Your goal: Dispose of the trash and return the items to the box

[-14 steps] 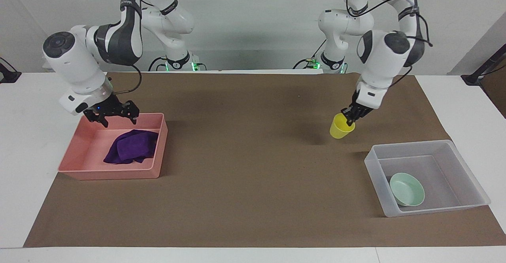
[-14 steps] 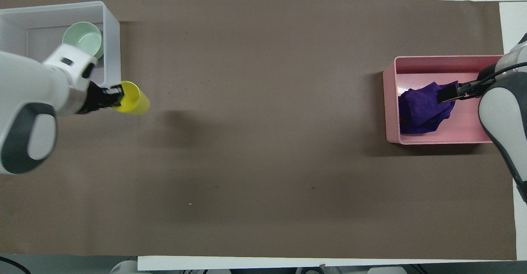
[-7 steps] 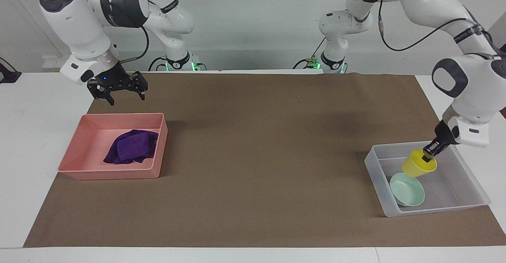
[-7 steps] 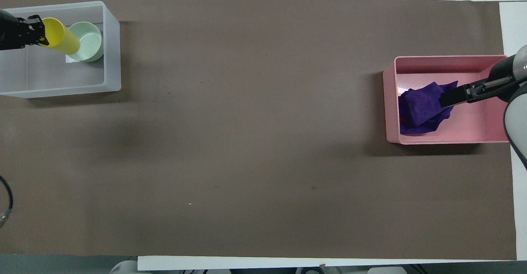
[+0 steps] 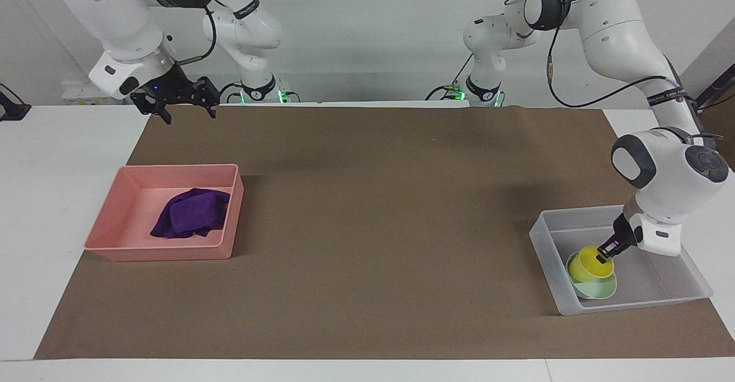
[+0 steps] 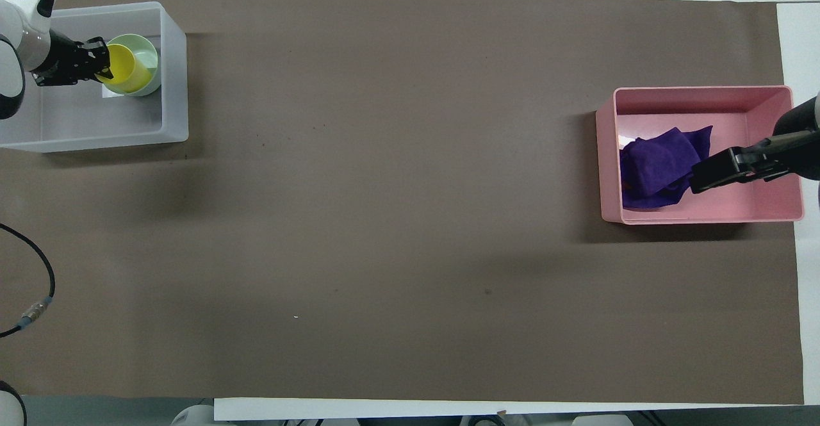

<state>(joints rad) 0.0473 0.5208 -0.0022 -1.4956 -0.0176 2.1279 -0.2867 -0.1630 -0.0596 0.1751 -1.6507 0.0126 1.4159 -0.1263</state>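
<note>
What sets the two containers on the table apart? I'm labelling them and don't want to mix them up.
The opaque pink rectangular tray holds only a deep-purple cloth rag; the translucent whitish plastic tub holds a mint-green round bowl with a yellow plastic cup in it. The tray sits toward the right arm's end, the tub toward the left arm's. Both are shallow, open-topped and rectangular.

The left arm arches high from its base, its forearm dropping steeply and the wrist bent inward, so the left gripper (image 5: 606, 250) (image 6: 97, 67) points down at a slant with its fingers just starting to open to let go of what it holds. The right arm is folded up and raised; the right gripper (image 5: 182, 101) (image 6: 727, 170) hangs in the air, fingers spread apart, carrying nothing.
</note>
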